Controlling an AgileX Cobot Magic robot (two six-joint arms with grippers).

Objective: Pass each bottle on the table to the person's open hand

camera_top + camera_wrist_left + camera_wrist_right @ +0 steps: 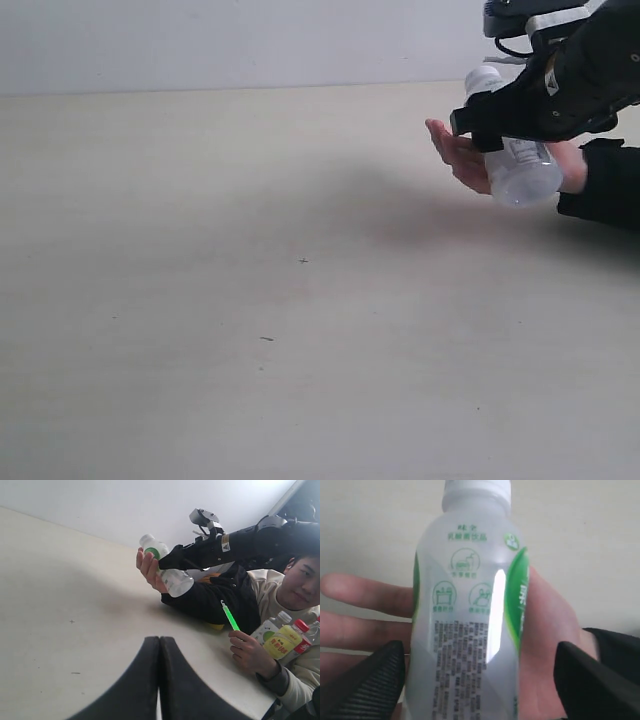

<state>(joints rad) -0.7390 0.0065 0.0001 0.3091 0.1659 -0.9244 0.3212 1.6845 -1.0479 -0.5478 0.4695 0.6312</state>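
Right wrist view: right end effector [477, 655] straddles the white bottle [465, 630], jaws spread wider than the body. One pad sits at the bottle's side. The other stands clear of it, bare palm showing in the gap, so it's released, not clamping. Bottle lies across the person's open hand [547, 630], cap end away from the camera, green marks and grey print on the label legible. Only this view gives that jaw gap.

Exterior view: same handover, upper right of the frame. Bottle is tilted, cap up-left, base lower right, off the surface [250, 300] and against the palm. The hand's fingertips point left. Black arm covers the bottle's middle, so pad contact can't be judged here. Two tiny dark specks [303, 261] on the pale surface near frame centre.

Left wrist view: left end effector [159, 647] is clenched, its two halves pressed flat together with nothing between, above the surface. This view alone shows the person's face. Their other hand [252, 655] is at the surface edge, holding a green stick [229, 616]. Three more bottles are bunched just beside that arm:
- second white bottle [267, 632]
- yellow-label bottle [285, 644] with red cap
- red-label bottle [309, 640], cut by the frame edge

Can't tell what they rest on. All three are well apart from the handover.
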